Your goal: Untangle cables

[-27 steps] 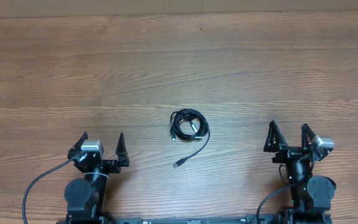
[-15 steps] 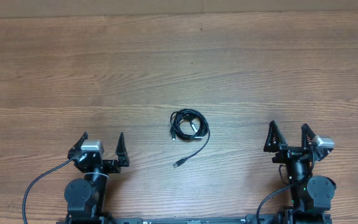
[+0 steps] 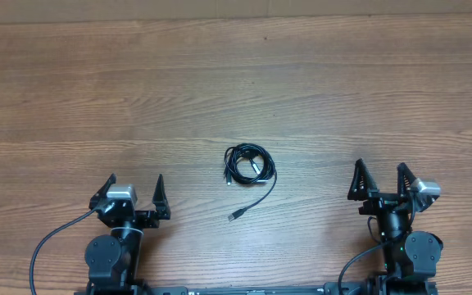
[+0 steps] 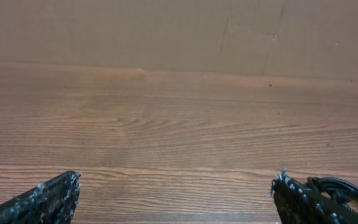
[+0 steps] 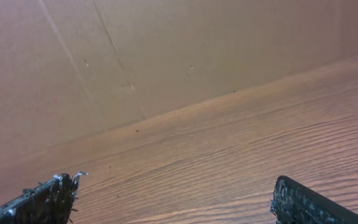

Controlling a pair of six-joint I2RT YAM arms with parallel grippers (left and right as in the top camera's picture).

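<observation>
You are looking at the cables [image 3: 249, 164] lying as a small, glossy black coil near the middle of the wood-grain table [image 3: 236, 74], with one thin strand curving toward the near edge and ending in a small plug [image 3: 236, 215]. Your left end effector [image 3: 135, 184] is sitting at the near left, its two dark, pointed fingers [image 4: 55, 198] spread wide and gripping nothing. Your right end effector [image 3: 379, 170] is sitting at the near right, equally wide apart and empty. Both are resting well apart from the coil. A flat brown cardboard wall [image 4: 166, 31] is bordering the table's far edge.
</observation>
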